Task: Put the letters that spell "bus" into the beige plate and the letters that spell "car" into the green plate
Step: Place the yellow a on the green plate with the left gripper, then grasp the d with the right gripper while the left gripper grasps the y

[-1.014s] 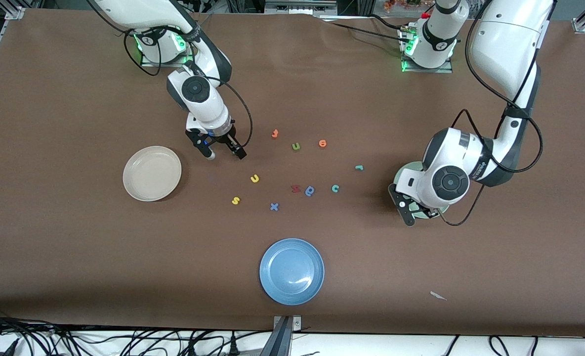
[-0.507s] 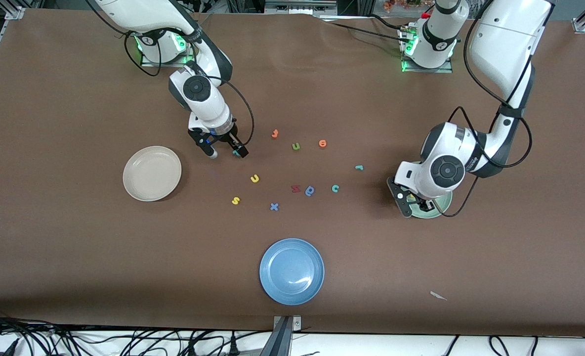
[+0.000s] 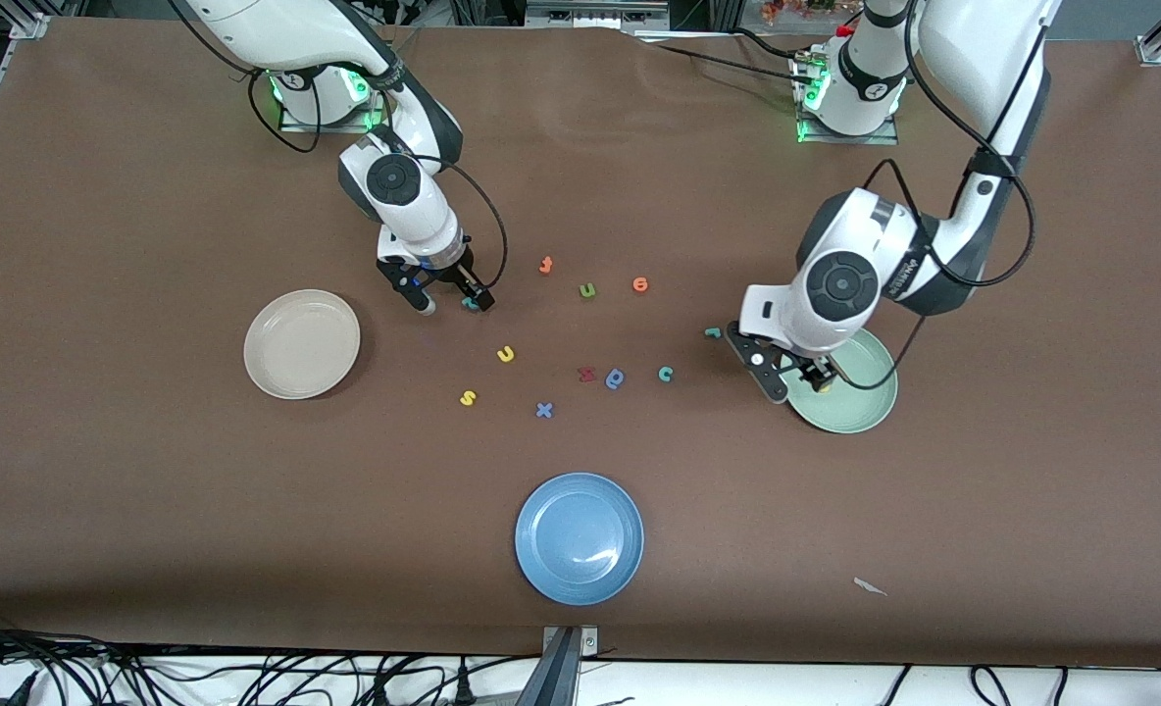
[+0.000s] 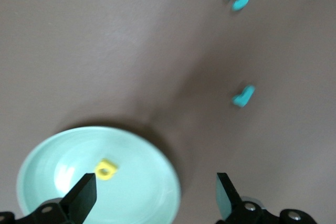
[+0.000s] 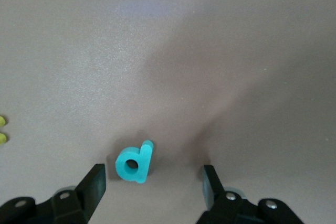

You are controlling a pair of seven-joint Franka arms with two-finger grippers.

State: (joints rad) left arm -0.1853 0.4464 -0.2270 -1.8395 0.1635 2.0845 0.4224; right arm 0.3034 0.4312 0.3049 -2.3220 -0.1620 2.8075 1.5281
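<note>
My right gripper point(image 3: 453, 304) is low over the table and open, its fingers either side of the teal b point(image 5: 134, 162) without touching it. The yellow u point(image 3: 506, 354) and yellow s point(image 3: 468, 397) lie nearer the front camera, beside the bare beige plate point(image 3: 302, 343). My left gripper point(image 4: 152, 203) hangs open and holding nothing over the rim of the green plate point(image 3: 850, 402). The yellow a point(image 4: 105, 169) lies in that plate. The teal r point(image 3: 713, 332) and teal c point(image 3: 666, 373) rest on the table toward the middle.
A blue plate point(image 3: 580, 537) sits near the front edge. Loose in the middle lie a green u point(image 3: 587, 289), an orange e point(image 3: 640, 284), another orange letter point(image 3: 545, 264), a red letter point(image 3: 586, 373), a darker blue letter point(image 3: 616, 378) and a blue x point(image 3: 543, 410).
My left gripper opened, left the yellow a in the green plate and shifted toward the table's middle. My right gripper came down around the teal b and its fingers narrowed slightly.
</note>
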